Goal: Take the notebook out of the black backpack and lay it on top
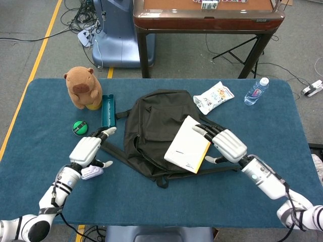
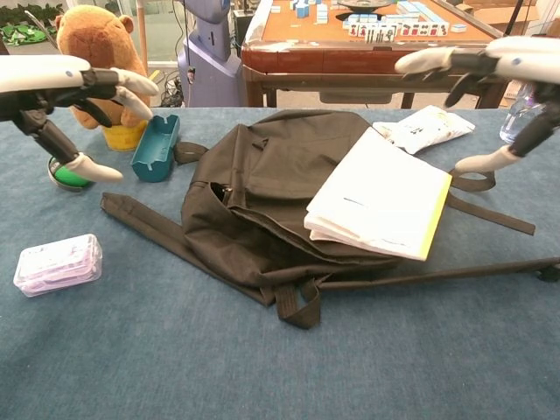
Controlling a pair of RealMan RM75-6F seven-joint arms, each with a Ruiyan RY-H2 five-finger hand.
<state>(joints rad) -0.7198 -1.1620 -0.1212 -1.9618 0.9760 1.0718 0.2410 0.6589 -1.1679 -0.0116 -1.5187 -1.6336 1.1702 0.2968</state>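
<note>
The black backpack [image 1: 154, 128] [image 2: 271, 188] lies flat in the middle of the blue table. A white notebook [image 1: 187, 144] [image 2: 378, 196] with a yellow edge rests on its right half, lying flat. My right hand [image 1: 225, 143] [image 2: 490, 74] hovers just right of the notebook with fingers spread, holding nothing. My left hand [image 1: 87, 149] [image 2: 66, 83] is open to the left of the backpack, above its strap and clear of the bag.
Left of the bag are a teal case [image 1: 108, 111], a green ball [image 1: 79, 127], a brown plush toy [image 1: 82, 88] and a small clear box [image 2: 58, 262]. A snack packet [image 1: 214, 97] and a water bottle [image 1: 256, 91] lie at the back right. Backpack straps [image 2: 490, 206] trail right.
</note>
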